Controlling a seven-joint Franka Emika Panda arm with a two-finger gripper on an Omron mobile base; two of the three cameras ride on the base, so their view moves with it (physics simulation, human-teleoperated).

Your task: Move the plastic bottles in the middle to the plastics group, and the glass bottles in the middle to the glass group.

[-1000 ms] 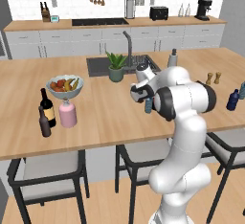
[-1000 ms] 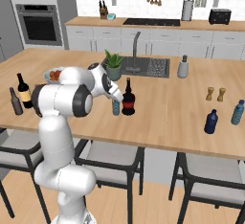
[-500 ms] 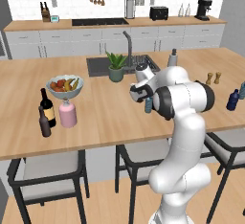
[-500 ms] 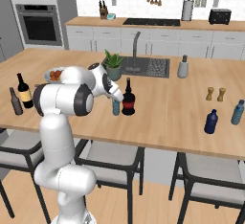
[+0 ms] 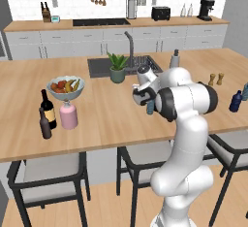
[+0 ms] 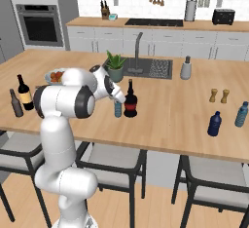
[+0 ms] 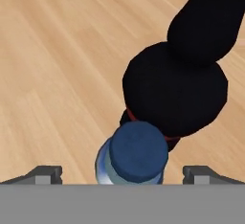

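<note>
Two bottles stand in the middle of the wooden bench [image 6: 175, 117]: one small clear plastic bottle [image 6: 117, 108] with a blue cap, and one squat black glass bottle [image 6: 130, 103] with a red label, just beside it on its right in the right base view. In the hand view the plastic bottle's blue cap [image 7: 139, 150] sits low in the centre with the black glass bottle [image 7: 174, 91] close behind it.

At the bench's right end stand two blue bottles, one dark blue [image 6: 214, 123] and one lighter teal [image 6: 241, 114], with two small brown shakers [image 6: 219, 96] behind them. At the left end are a tall wine bottle [image 6: 24, 92] and a shorter brown bottle [image 6: 16, 104].

The arm bends forward over the bench, its wrist turned down above the middle pair. The end effector [image 7: 122, 173] is released, its two fingertips [image 7: 45, 173] spread wide on either side of the plastic bottle's cap, touching neither bottle.
</note>
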